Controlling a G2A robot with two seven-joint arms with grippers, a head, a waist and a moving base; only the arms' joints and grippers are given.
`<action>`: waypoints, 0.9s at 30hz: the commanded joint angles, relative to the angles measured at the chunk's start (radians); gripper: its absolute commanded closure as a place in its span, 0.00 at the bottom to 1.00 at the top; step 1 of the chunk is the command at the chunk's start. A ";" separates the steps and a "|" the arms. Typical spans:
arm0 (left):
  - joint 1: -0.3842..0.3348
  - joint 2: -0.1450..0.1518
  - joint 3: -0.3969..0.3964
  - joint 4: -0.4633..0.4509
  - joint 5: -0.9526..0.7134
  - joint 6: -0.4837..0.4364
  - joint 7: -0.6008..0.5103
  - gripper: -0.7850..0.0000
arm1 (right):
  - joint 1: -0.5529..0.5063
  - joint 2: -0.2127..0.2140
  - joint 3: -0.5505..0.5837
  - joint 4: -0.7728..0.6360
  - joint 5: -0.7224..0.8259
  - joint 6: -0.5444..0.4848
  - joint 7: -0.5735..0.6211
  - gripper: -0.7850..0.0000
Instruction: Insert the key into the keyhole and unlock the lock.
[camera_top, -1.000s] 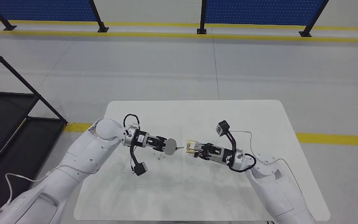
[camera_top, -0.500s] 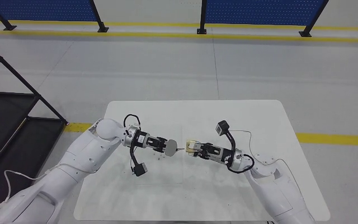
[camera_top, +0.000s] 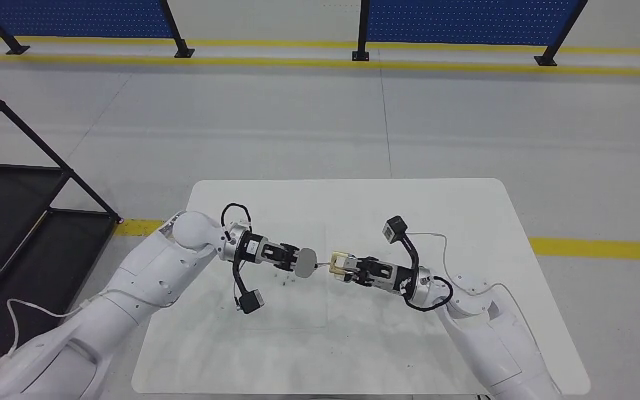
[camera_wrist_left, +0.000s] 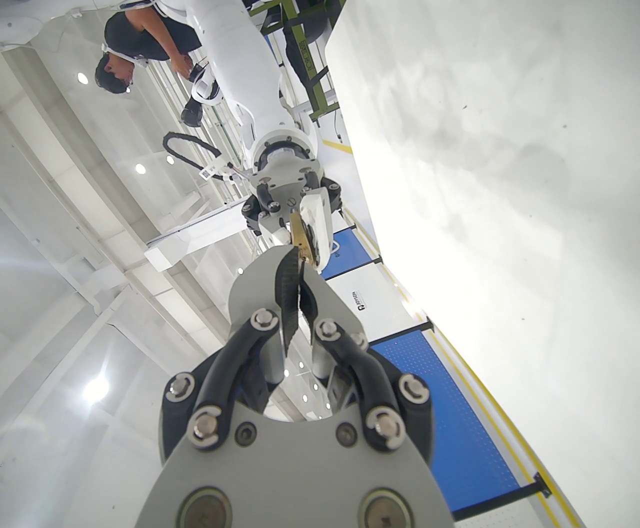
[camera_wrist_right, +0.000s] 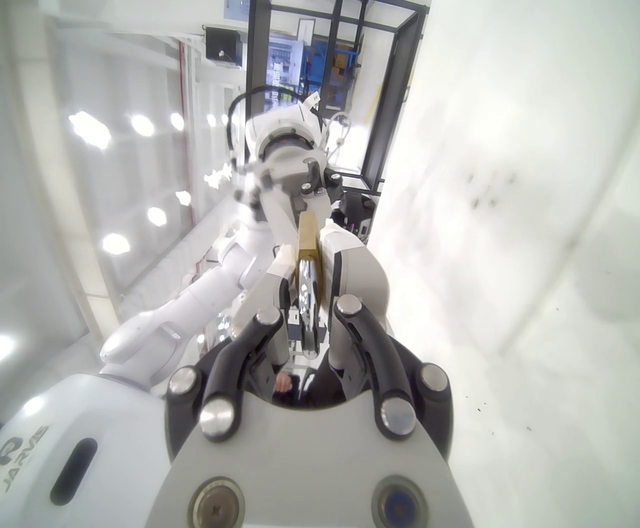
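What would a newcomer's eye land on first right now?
The two grippers face each other tip to tip above the middle of the white table. The right gripper is shut on a brass lock. The left gripper is shut on the key and aims it at the lock's near end. I cannot tell whether the key is in.

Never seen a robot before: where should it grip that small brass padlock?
Pinch the small brass padlock across its flat sides, coming from the shackle end, as the right hand does; its other end is then free, facing the small metal key in the left hand.
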 joint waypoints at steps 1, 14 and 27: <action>-0.003 0.001 0.005 0.002 -0.001 0.003 -0.003 1.00 | 0.001 0.000 -0.001 0.001 0.003 -0.002 -0.001 1.00; -0.020 0.009 0.038 0.001 -0.009 0.004 -0.004 1.00 | 0.004 0.002 -0.006 0.001 0.000 -0.008 0.003 1.00; -0.036 0.014 0.065 0.002 -0.035 -0.005 0.005 1.00 | 0.009 0.005 -0.013 -0.004 -0.017 -0.024 0.021 1.00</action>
